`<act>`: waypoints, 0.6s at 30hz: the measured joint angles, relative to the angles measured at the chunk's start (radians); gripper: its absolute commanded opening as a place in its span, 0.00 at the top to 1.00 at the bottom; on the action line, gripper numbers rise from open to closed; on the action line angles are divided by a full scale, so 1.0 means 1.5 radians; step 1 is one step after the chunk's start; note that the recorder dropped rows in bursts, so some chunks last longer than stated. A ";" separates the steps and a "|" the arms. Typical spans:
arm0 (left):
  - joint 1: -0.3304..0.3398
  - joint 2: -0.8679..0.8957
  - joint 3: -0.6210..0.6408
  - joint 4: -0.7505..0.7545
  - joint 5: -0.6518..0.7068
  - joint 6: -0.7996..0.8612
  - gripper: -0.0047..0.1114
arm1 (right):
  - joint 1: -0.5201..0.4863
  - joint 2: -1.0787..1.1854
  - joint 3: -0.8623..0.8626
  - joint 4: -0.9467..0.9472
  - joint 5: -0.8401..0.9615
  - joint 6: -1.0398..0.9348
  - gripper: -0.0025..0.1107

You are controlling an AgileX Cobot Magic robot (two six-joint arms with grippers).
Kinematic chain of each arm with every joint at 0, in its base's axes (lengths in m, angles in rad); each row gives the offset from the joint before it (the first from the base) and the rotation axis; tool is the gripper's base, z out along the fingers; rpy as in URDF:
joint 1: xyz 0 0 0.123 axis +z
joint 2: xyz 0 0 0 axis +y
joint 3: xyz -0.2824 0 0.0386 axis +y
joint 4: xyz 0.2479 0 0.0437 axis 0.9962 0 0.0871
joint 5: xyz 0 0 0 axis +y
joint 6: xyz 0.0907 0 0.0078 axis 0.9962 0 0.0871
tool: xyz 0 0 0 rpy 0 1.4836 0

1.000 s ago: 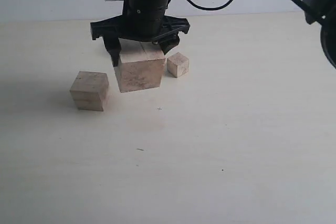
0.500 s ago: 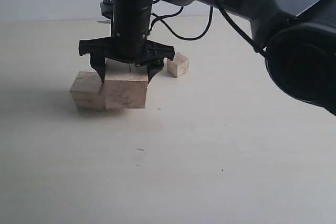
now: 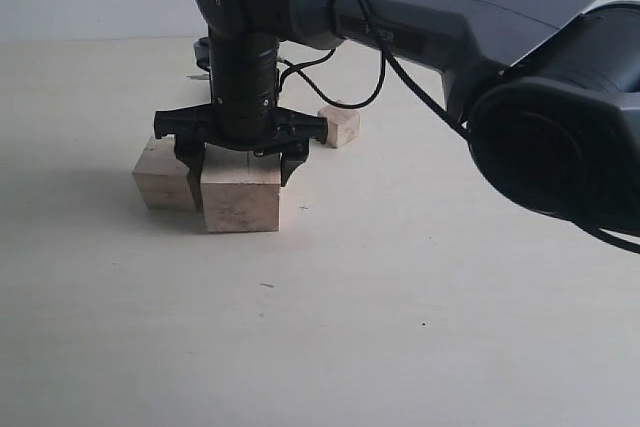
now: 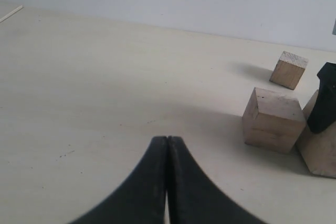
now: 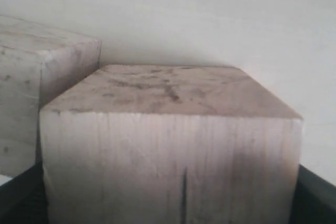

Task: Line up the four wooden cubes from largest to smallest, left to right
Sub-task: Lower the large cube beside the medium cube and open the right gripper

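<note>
Largest cube (image 3: 241, 209), clamped by right gripper (image 3: 241, 177), stands just beside another cube (image 3: 160, 175); table (image 3: 450, 297) open opposite.

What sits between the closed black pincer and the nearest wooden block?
Only bare table, in the left wrist view, between the left gripper and that block.

I see the largest cube (image 3: 241, 203), pale with mottled brown staining, square-on and upright left of the worktop's middle, closer to the far edge than the near one. It is clamped in the right gripper (image 3: 242, 175), and its base looks down on the surface. A short dark crack line marks the face towards the wrist camera (image 5: 184, 192). The middle-sized cube (image 3: 160, 174) stands just beside it on the left-edge side; whether they touch I cannot tell. A small cube (image 3: 341, 126) sits apart, nearer the far edge.
</note>
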 measured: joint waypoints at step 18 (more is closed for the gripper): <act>0.000 0.000 0.000 0.000 0.000 0.000 0.96 | 0.000 0.002 -0.001 -0.002 0.000 0.031 0.16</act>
